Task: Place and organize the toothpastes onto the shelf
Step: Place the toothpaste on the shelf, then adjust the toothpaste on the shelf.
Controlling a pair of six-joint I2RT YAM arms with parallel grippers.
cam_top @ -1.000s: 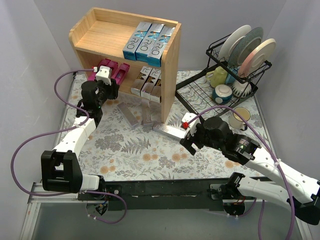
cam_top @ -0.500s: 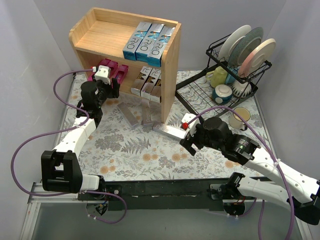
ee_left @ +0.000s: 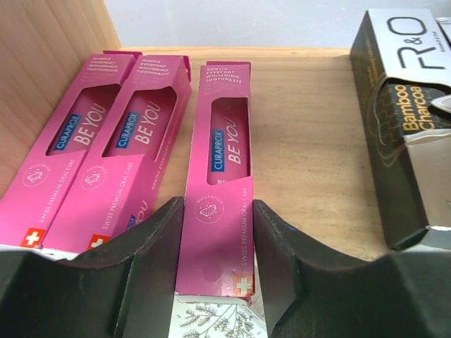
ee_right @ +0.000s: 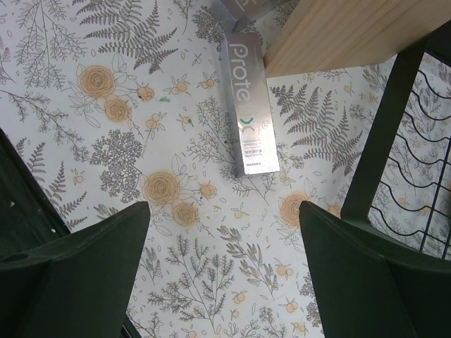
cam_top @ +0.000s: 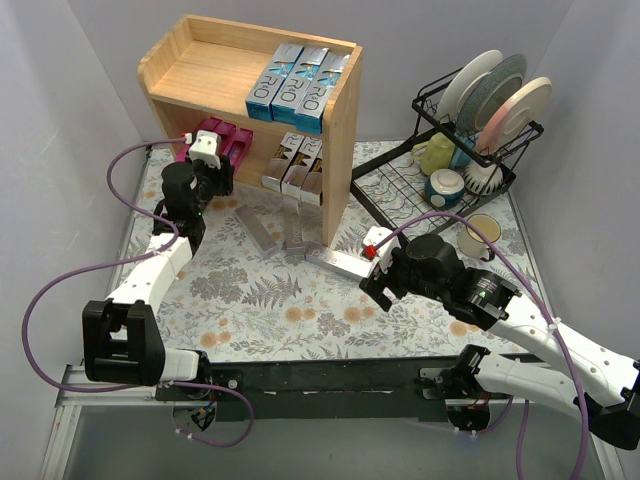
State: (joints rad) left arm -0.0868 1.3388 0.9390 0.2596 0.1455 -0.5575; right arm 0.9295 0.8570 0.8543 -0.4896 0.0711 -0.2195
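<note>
My left gripper reaches into the lower level of the wooden shelf. It is shut on the near end of a pink toothpaste box, which lies flat on the board. Two more pink boxes lie to its left and a black charcoal box to its right. In the top view this gripper is at the shelf. Three blue boxes lie on the upper level. My right gripper is open and empty above the mat, and a silver toothpaste box lies ahead of it.
Two more silver boxes lie on the floral mat in front of the shelf. A black dish rack with plates and cups stands at the back right, with a mug beside it. The rack's wire and the shelf's side wall are close to my right gripper.
</note>
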